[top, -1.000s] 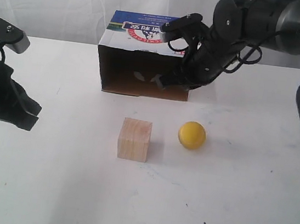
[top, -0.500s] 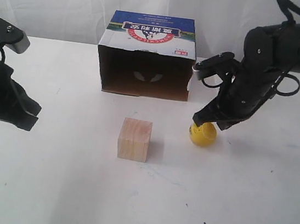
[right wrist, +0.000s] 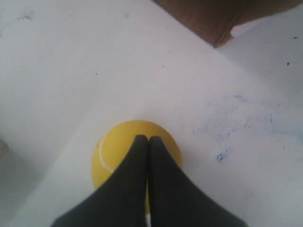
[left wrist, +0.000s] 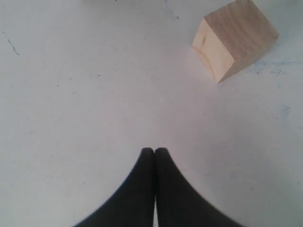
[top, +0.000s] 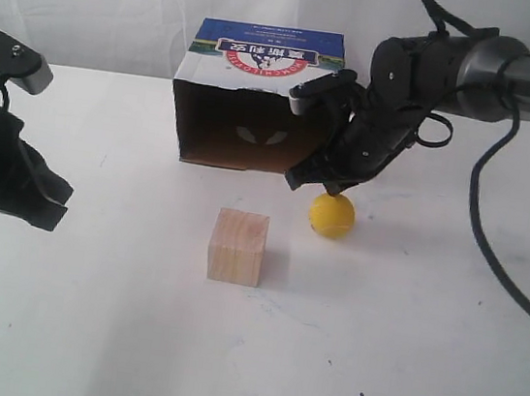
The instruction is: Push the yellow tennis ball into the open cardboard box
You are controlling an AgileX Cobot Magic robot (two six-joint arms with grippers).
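The yellow tennis ball [top: 331, 216] [right wrist: 118, 151] lies on the white table just in front of the right front corner of the open cardboard box [top: 256, 99], whose dark opening faces the camera under a blue printed top. My right gripper [top: 309, 178] [right wrist: 147, 138] is shut, its tips pressed together directly over the ball's top, between ball and box. A brown corner of the box [right wrist: 222, 19] shows in the right wrist view. My left gripper [top: 48, 213] [left wrist: 154, 150] is shut and holds nothing, held high above the far left of the table.
A pale wooden cube [top: 237, 245] [left wrist: 234, 39] stands on the table left of the ball and in front of the box opening. A white curtain hangs behind the table. The right arm's black cable [top: 492, 257] loops down at the right.
The right gripper swung from the box front out to the ball, then back left toward the box. The ball moved left and nearer the box's right corner. The left arm stayed still.
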